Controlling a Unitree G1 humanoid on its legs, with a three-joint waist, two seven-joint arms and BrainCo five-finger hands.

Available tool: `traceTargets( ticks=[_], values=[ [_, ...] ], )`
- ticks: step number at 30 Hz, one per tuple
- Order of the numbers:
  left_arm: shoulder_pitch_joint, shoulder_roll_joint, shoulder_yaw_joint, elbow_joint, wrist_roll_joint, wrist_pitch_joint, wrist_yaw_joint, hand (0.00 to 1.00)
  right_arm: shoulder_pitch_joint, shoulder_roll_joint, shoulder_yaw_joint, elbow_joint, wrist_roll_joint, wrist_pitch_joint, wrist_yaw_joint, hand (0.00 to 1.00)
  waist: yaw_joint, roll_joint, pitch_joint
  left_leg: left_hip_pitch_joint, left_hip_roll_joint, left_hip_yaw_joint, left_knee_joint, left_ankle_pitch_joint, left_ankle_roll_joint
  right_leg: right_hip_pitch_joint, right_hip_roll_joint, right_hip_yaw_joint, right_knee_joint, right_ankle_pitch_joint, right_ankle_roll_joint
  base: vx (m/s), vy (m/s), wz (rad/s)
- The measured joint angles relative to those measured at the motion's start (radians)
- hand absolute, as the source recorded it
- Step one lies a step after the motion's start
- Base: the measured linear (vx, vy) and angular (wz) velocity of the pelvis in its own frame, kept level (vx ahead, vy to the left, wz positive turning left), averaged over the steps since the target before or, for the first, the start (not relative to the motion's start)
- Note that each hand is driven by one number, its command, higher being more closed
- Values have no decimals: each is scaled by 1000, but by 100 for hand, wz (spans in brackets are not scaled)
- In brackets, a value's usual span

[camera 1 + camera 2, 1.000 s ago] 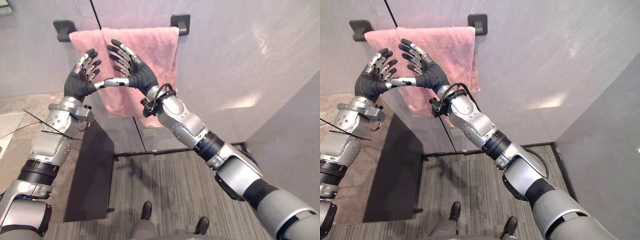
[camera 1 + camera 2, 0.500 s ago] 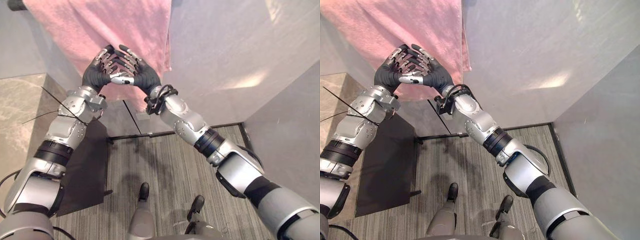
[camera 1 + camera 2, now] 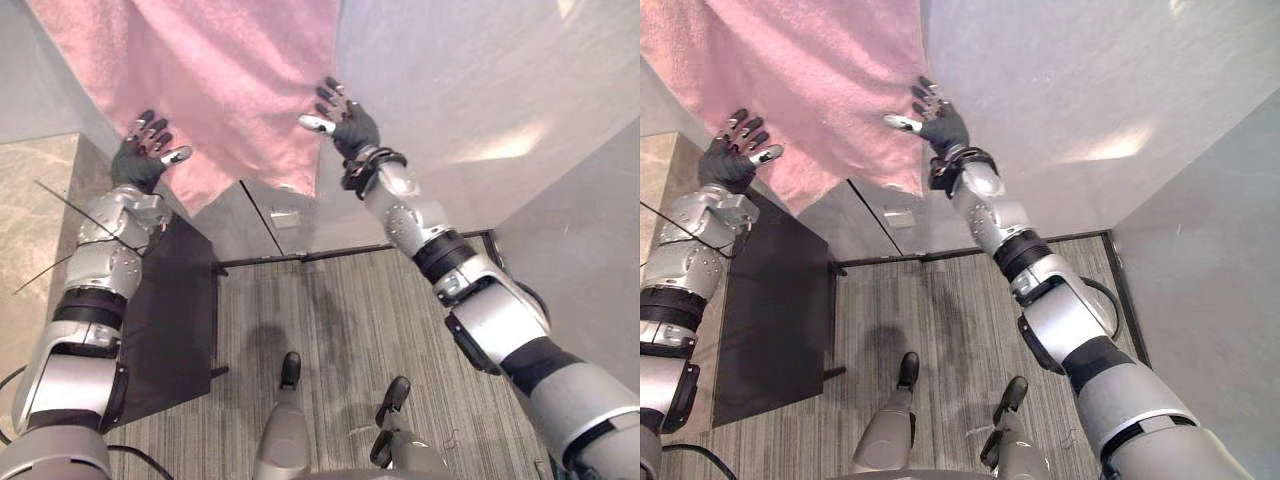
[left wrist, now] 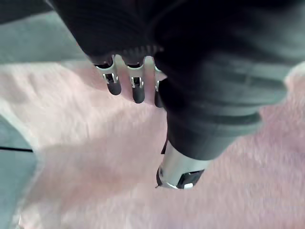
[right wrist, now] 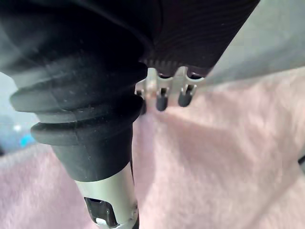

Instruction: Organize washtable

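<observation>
The pink towel is seen hanging flat against the wall, right at the fingertips. The left hand is spread open at its lower left part and the right hand at its right edge; nothing is gripped. If a fingertip is snagged in the pile, the cloth could be dragged askew or pulled down. Bare wall is offered beyond the right fingers, while the marble worktop crowds in below the left ones.
</observation>
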Motion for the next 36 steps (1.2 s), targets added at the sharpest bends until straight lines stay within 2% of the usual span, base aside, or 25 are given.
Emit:
traceTargets(
  ticks=[5, 7, 9, 11, 13, 15, 16, 17, 20, 21, 23, 24, 25, 27, 28, 29, 30, 31, 33, 34, 35, 36],
  values=[
    [141, 6, 165, 8, -2, -1, 0, 0, 34, -68, -138, -8, -7, 0, -1, 0, -8, 1, 19, 5, -8, 0, -2, 0, 0, 2, -3, 4, 3, 3, 3, 24, 12, 0],
    [252, 6, 267, 7, -3, -1, 4, 0, 149, -147, -221, -79, -15, -3, -2, 0, -8, 1, 19, 8, -18, -2, -2, 0, 0, 4, -12, 5, 4, 1, 5, 70, 34, 1],
    [341, -7, 312, -44, -7, -3, -7, 0, 281, -185, -301, -147, -53, -6, -2, 0, -10, 1, 19, 14, -24, -2, -2, 0, 0, 10, -19, 7, 4, -2, 9, 57, 30, 0],
    [438, -64, 380, -101, -6, -5, -8, 0, 460, -183, -386, -242, -82, -11, -1, 0, -19, 1, 19, 34, -31, -2, -2, 0, 1, 27, -27, 8, 4, -6, 15, 57, 24, -3],
    [539, -141, 462, -155, 7, -7, -4, 0, 643, -162, -477, -348, -107, -17, -1, 0, -40, 4, 17, 50, -36, -2, -2, -4, 4, 41, -33, 9, 4, -12, 22, 39, 17, -4],
    [657, -264, 534, -234, 48, -9, 0, 0, 874, -130, -634, -471, -137, -42, -2, 0, -55, 20, 6, 56, -34, -4, -2, -32, 15, 46, -30, 10, 4, -22, 30, 13, 11, -2],
    [686, -296, 547, -253, 63, -8, 1, 0, 921, -112, -675, -492, -144, -46, -2, 0, -60, 21, 4, 59, -35, -4, -2, -33, 14, 50, -32, 10, 4, -23, 32, 29, 41, -1],
    [744, -363, 564, -293, 83, -8, 7, 0, 1012, -72, -744, -525, -154, -58, -2, 0, -66, 21, -3, 74, -37, -3, -1, -43, 16, 62, -33, 12, 4, -26, 34, 31, 35, -2],
    [874, -524, 580, -365, 120, -8, 18, 0, 1203, 25, -825, -599, -165, -77, -1, 0, -79, 21, -53, 116, -39, 7, -5, -57, 17, 95, -36, 17, 4, -40, 41, 64, 21, -7],
    [930, -606, 587, -396, 134, -8, 19, 0, 1259, 71, -841, -633, -166, -80, -1, 0, -90, 22, -66, 158, -38, 28, -14, -64, 20, 123, -36, 30, 5, -44, 41, 98, 18, -37],
    [998, -716, 558, -420, 146, -7, 19, 0, 1313, 125, -837, -668, -169, -81, 2, 0, -89, 27, -82, 222, -36, 71, -18, -81, 21, 152, -42, 65, 23, -60, 43, 54, 26, -44],
    [1015, -765, 495, -424, 148, -4, 17, 0, 1332, 150, -832, -676, -178, -81, 2, 0, -98, 36, -84, 243, -34, 82, 1, -96, 24, 148, -59, 67, 102, -105, 45, -21, 35, -3],
    [1016, -787, 422, -425, 151, -1, 16, 0, 1339, 167, -817, -676, -187, -81, -2, 0, -105, 34, -85, 249, -39, 73, 31, -113, 28, 124, -79, 69, 213, -162, 47, -46, 36, 18],
    [1016, -795, 348, -426, 151, 1, 15, 0, 1334, 184, -759, -676, -195, -81, -2, 0, -120, 13, -99, 248, -55, 59, 53, -127, 39, 87, -105, 81, 325, -220, 63, -72, 2, 20],
    [1014, -800, 325, -427, 151, 1, 15, 0, 1331, 192, -733, -675, -203, -81, -1, 0, -119, 25, -115, 235, -35, 49, 48, -127, 45, 92, -104, 95, 329, -225, 85, -76, -71, 20],
    [1007, -818, 316, -435, 150, -1, 16, 0, 1323, 203, -718, -676, -205, -81, -2, 0, -123, 38, -112, 225, -27, 36, 56, -124, 49, 50, -115, 138, 510, -303, 40, -41, -119, 59],
    [1016, -824, 294, -451, 147, -5, 15, 0, 1326, 211, -701, -669, -205, -81, -3, 0, -141, 14, -122, 224, -53, -5, 73, -120, 48, 50, -153, 188, 689, -379, 48, 4, -208, 88],
    [1033, -819, 281, -453, 145, -5, 16, 0, 1320, 211, -667, -652, -207, -81, -2, 0, -142, -14, -133, 211, -79, -28, 88, -112, 37, 83, -175, 251, 691, -418, 93, 8, -221, 84],
    [1061, -831, 283, -449, 136, -5, 17, 0, 1281, 191, -587, -611, -221, -80, 1, 0, -125, -35, -152, 168, -86, -40, 108, -104, 24, 119, -165, 247, 580, -483, 138, -58, -261, 25],
    [1069, -842, 279, -448, 136, -4, 17, 0, 1266, 179, -557, -598, -227, -82, 3, 0, -109, -24, -149, 154, -81, -41, 112, -101, 19, 133, -153, 231, 531, -503, 132, -115, -233, 12],
    [1078, -845, 243, -418, 136, 1, 15, 0, 1242, 136, -498, -557, -241, -81, 9, 0, -105, 20, -138, 123, -43, -56, 128, -90, 23, 152, -125, 201, 487, -487, 119, -127, -130, 21],
    [1094, -850, 237, -414, 129, 0, 16, 0, 1234, 107, -425, -512, -247, -75, 14, 0, -97, 44, -134, 110, -29, -60, 136, -72, 25, 147, -112, 187, 491, -488, 114, -123, -111, 33]
  ],
)
